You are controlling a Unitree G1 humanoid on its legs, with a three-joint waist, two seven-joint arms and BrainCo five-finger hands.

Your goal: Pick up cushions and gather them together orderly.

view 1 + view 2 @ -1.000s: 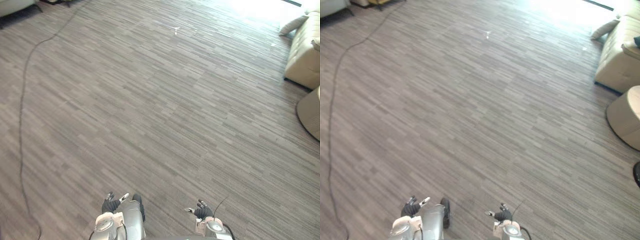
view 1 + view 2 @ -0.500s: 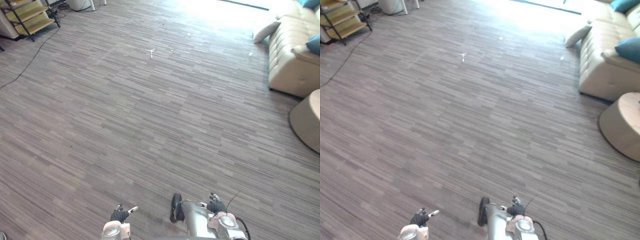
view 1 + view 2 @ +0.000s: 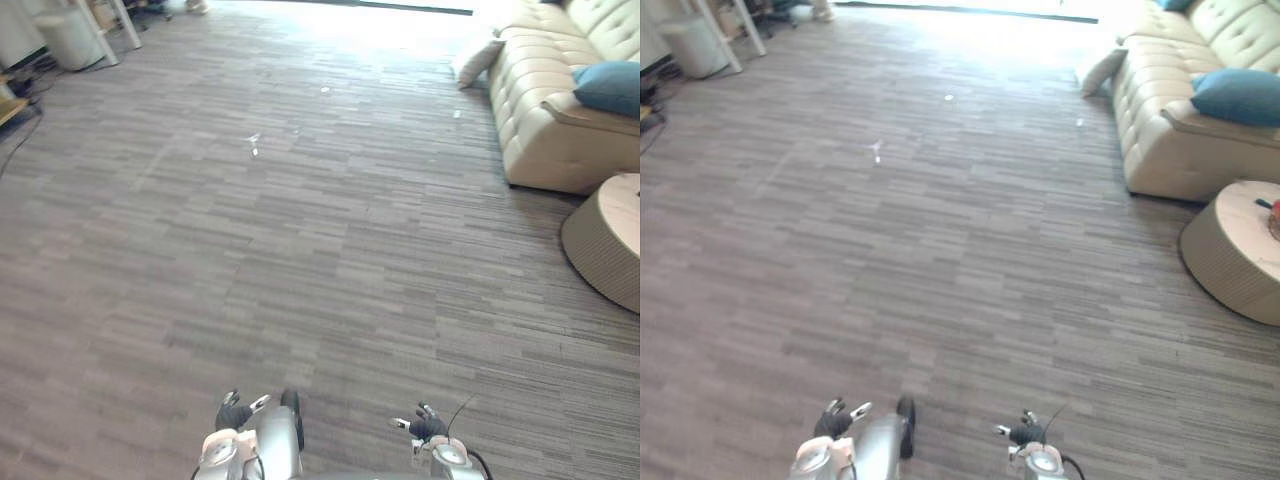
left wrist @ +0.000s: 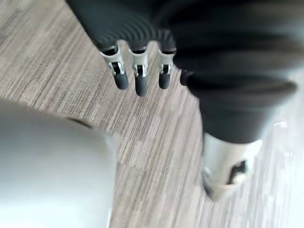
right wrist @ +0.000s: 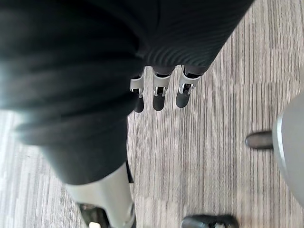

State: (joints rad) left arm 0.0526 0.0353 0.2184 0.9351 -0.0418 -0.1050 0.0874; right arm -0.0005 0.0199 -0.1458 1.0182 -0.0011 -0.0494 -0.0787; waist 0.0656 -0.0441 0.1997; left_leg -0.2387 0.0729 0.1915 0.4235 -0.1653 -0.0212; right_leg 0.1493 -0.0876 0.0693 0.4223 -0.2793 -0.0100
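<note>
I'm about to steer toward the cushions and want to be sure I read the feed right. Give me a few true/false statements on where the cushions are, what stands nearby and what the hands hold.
1. A blue cushion lies on the sofa. True.
2. The left hand is curled round a cushion. False: its fingers are straight and hold nothing.
3. A cream cushion sits on the floor against the sofa's far end. True.
4. The round table stands on the robot's left. False: it stands on the right, in front of the sofa.
5. The right hand is open and empty. True.
</note>
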